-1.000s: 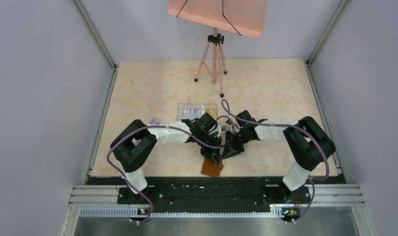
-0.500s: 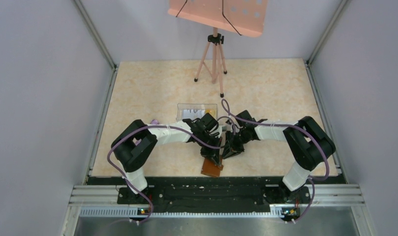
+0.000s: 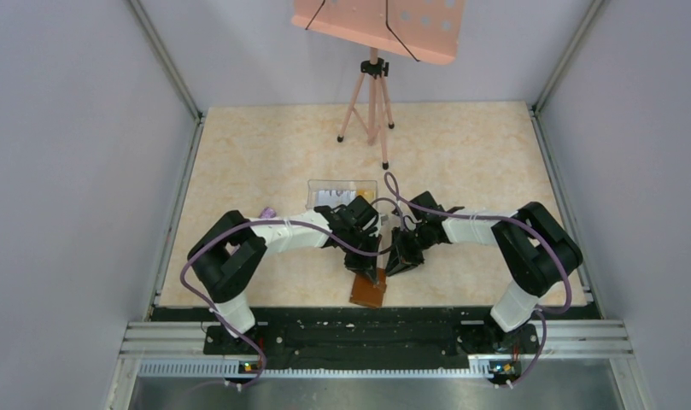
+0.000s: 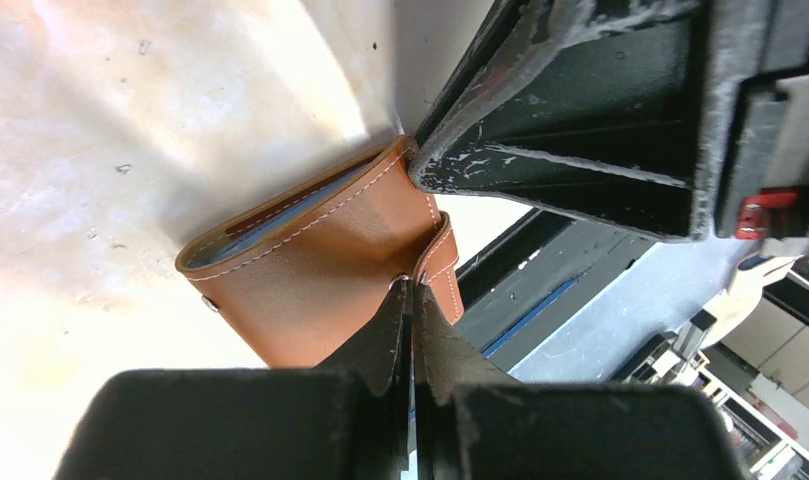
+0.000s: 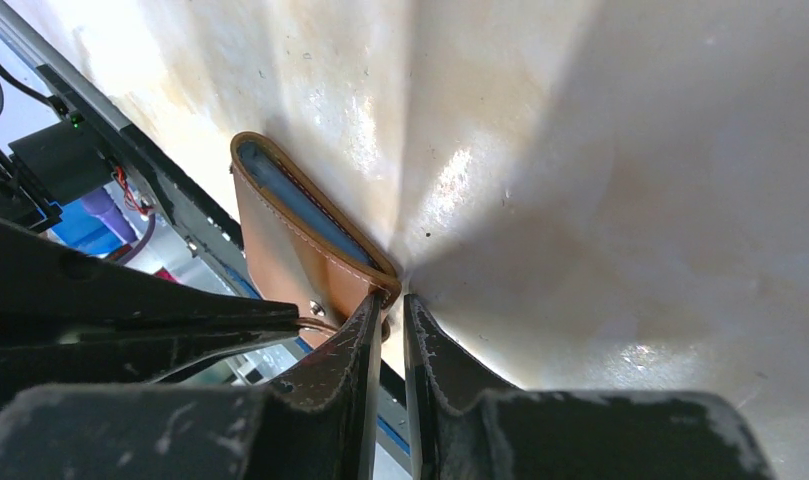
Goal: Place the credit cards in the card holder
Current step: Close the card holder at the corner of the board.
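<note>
The card holder is a brown leather wallet, folded, lying by the table's near edge. In the left wrist view its snap tab runs to the tips of my left gripper, which is shut on it. My right gripper pinches the upper corner of the card holder, its jaws a narrow slit apart. A pale blue layer shows between the covers; I cannot tell if it is a card. Whitish and orange-yellow credit cards lie in the clear box behind both grippers.
A pink tripod carrying an orange board stands at the back of the table. A small purple object lies beside the left arm. The black base rail runs just in front of the card holder.
My left gripper's jaws have closed onto the snap tab, and the left arm has shifted slightly. The right gripper and the card holder have stayed put.
</note>
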Motion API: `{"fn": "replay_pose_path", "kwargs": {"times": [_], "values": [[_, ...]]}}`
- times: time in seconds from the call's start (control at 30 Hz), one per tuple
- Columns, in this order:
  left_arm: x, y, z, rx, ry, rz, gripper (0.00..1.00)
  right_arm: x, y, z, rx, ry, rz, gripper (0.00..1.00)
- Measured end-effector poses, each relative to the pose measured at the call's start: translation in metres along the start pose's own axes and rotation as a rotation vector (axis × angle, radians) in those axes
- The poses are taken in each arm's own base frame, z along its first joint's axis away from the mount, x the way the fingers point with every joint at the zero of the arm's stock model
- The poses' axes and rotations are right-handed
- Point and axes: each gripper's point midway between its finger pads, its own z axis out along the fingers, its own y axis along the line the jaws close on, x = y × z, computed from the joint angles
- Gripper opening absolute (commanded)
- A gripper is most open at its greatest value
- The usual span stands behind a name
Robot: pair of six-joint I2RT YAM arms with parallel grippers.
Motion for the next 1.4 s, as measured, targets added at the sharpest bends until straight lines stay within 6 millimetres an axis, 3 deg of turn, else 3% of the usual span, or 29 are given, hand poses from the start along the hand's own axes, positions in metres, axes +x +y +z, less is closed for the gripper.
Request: {"fn": "replay_pose_path", "kwargs": {"times": [0.27, 0.73, 1.0, 1.4], "values": [[-0.011, 0.0, -0.009, -0.035, -0.073, -0.02, 0.0, 0.0, 0.0, 0.0, 0.0, 0.001, 0.0, 0.14], [-0.008, 0.004, -0.008, -0.051, -0.065, -0.044, 0.0, 0.0, 0.001, -0.001, -0.002, -0.004, -0.003, 0.15], [-0.004, 0.011, -0.009, -0.086, -0.058, -0.068, 0.0, -0.007, 0.025, -0.011, -0.084, -0.043, -0.061, 0.0], [0.003, 0.019, -0.011, -0.137, -0.037, -0.082, 0.0, -0.005, 0.051, -0.003, -0.182, -0.036, -0.098, 0.0]]}}
